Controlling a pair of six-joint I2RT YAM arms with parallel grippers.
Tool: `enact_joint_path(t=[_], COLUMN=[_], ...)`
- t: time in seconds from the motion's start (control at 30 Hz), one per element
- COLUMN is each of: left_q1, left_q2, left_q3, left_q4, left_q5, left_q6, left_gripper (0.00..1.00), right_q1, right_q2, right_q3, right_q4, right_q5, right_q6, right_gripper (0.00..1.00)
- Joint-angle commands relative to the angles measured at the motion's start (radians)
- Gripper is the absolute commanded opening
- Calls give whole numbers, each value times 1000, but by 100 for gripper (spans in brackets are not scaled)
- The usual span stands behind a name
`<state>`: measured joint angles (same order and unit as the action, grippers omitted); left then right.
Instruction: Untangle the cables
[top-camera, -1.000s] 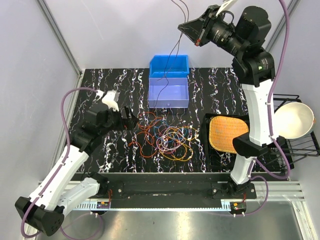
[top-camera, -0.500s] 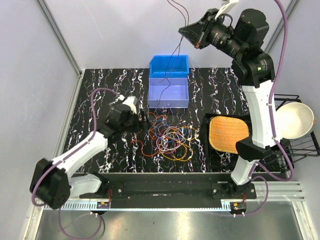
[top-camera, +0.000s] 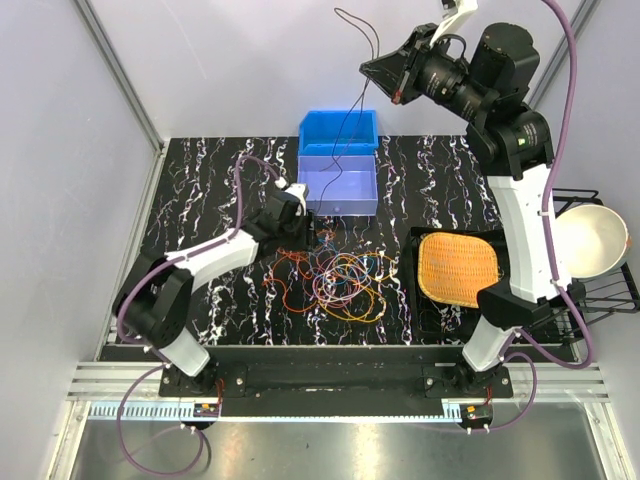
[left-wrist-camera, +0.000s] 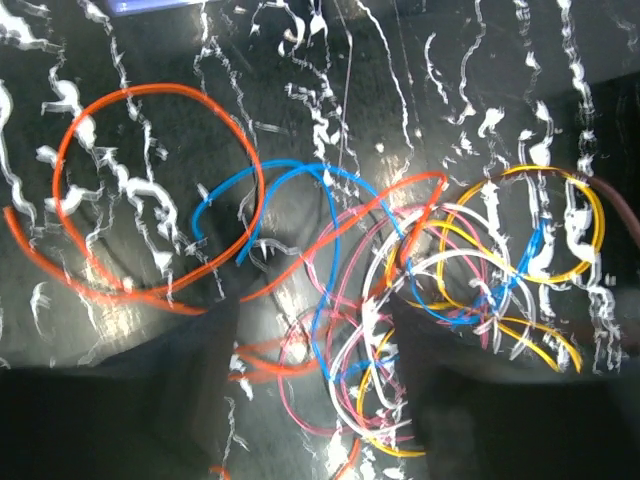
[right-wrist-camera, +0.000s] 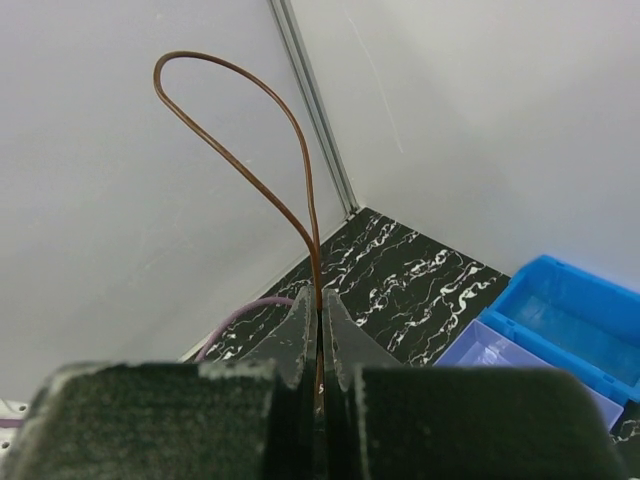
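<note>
Left gripper (top-camera: 308, 238) has swung in to the edge of the cables (top-camera: 338, 276), jaws apart. Black marbled table (top-camera: 195, 170), grey walls (top-camera: 200, 60). Mid-table, the cables lie in overlapping orange, blue, pink, yellow loops; right gripper (top-camera: 385, 75), raised, clamps one brown cable (right-wrist-camera: 312, 235)

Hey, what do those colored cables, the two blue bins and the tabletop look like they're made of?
The cables are likely wire in glossy plastic sleeves: they are bright and shiny and hold springy loops. The bins look like smooth moulded plastic, and the nearer one is paler and slightly see-through. The tabletop is glossy black with white veins. It could be marble or a printed film, I cannot tell.
</note>
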<state>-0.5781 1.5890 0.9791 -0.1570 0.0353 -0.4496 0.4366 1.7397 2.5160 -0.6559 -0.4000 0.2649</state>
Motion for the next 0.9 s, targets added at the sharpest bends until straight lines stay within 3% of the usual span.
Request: enact_joint_path(t=[0.0,0.03,0.13,0.33,0.47,0.6,0.87], left_q1=[-11,-11,-23,13,177,409,550], left_q2=[68,71,20,-308,-421,-515,-567], left_q3=[93,104,160,283,322,273,185], left_q4=[40,30,-94,-424,-591,-635,-648], left_q5=[-34,-31,-87,-297,-368,-359,-448], left_q6=[37,37,34,103,141,140,66], left_gripper=[14,0,0,0,0,0,0], right_q1=[1,-1,-7,-75,-107,-122,-134], right_q2=[-54,-57,-69,-65,-74,-82,-77], right_q3=[-26,-31,-52,-45,-63,-82,-51], right_q4=[29,29,22,-45,-82,-117,-174], right_q5=[38,41,102,231,349,450,532], right_q6=[-35,-41,-52,-72,-101,-134,-159], right_gripper=[0,0,0,0,0,0,0])
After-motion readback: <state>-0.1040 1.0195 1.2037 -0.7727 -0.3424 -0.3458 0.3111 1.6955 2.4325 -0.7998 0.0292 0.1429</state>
